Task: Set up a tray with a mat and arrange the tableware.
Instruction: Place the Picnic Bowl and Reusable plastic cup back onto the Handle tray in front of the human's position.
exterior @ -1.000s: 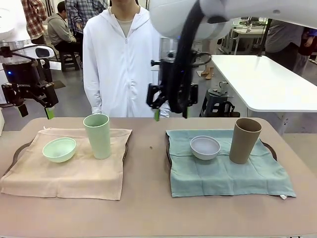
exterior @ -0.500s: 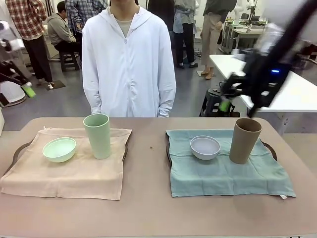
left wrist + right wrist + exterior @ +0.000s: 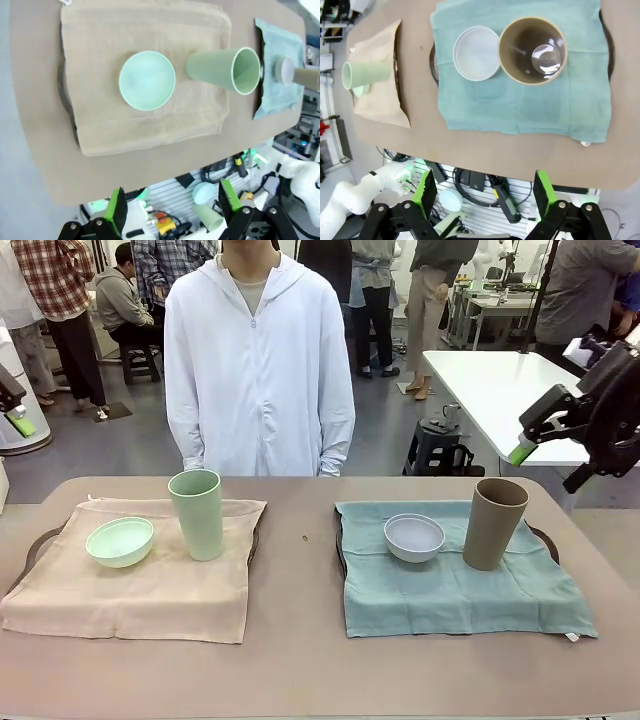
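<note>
You see both place settings laid out already, so in my judgement the arranging step is finished and no thing is left to carry. The pale green bowl (image 3: 120, 541) and the tall pale green cup (image 3: 197, 513) stand on the beige mat (image 3: 140, 590), which covers the left tray (image 3: 36, 543). The small white bowl (image 3: 414, 537) and the tall brown cup (image 3: 494, 523) stand on the teal mat (image 3: 460, 595) over the right tray (image 3: 545, 538).

The left gripper (image 3: 170, 207) has its jaws spread and holds nothing. The green bowl and cup lie far ahead of these jaws, well apart from them, with the bowl almost in line with the gap.

The right gripper (image 3: 482, 197) also has its jaws spread and empty. The brown cup lies far ahead, a little toward one finger, and the white bowl is just beside the cup, touching or almost.

Your next move probably calls only for keeping both arms clear of the tabletop (image 3: 300, 660); if you want a correction, you must first come down over the chosen cup or bowl.
</note>
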Available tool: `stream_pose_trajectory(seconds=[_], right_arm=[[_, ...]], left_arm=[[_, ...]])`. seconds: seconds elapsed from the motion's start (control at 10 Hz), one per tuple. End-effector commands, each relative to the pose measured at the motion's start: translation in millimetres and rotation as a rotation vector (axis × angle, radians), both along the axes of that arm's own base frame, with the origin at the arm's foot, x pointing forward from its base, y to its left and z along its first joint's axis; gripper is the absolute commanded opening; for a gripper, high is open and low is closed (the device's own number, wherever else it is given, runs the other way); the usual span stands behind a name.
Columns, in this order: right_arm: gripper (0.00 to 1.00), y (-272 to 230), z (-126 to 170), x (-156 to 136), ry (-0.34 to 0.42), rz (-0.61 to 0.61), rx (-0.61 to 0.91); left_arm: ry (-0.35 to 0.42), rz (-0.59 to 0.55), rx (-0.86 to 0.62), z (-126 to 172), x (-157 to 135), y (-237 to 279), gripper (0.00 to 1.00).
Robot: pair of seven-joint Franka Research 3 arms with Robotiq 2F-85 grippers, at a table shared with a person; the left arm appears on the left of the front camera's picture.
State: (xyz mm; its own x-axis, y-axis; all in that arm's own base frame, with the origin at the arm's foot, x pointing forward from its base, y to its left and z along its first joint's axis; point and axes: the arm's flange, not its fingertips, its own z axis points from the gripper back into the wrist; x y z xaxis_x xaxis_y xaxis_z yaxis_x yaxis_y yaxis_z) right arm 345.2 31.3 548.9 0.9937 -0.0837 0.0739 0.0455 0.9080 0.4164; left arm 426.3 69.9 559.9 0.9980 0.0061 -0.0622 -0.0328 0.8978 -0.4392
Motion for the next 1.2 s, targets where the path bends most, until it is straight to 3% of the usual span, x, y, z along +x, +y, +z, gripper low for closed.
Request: stream_pose_trajectory(seconds=[0.0,0.2,0.4,0.7,0.9,1.1], right_arm=[[1.00,-10.1,1.9,-3.4,-0.007,-0.020,0.015],[1.00,-73.7,-1.2,-14.4,0.018,-0.102,0.184],[1.00,-126.9,0.6,-34.8,-0.009,-0.140,0.363],[1.00,-197.9,-20.4,-73.9,-0.068,-0.184,0.667],[1.00,-231.5,-40.3,-104.5,-0.095,-0.214,0.829],[1.00,-254.0,-54.9,-140.3,-0.112,-0.241,0.900]], left_arm=[[0.008,0.007,-0.003,-3.7,1.0,4.1,0.96],[0.004,0.047,-0.206,4.4,-16.9,50.3,0.96],[-0.036,0.024,-0.386,9.3,-40.3,90.8,0.96],[-0.081,0.117,-0.655,-0.6,-68.2,147.9,0.96],[-0.066,0.189,-0.700,-2.5,-85.6,182.7,0.96],[-0.019,0.273,-0.704,-10.8,-93.4,211.8,0.96]])
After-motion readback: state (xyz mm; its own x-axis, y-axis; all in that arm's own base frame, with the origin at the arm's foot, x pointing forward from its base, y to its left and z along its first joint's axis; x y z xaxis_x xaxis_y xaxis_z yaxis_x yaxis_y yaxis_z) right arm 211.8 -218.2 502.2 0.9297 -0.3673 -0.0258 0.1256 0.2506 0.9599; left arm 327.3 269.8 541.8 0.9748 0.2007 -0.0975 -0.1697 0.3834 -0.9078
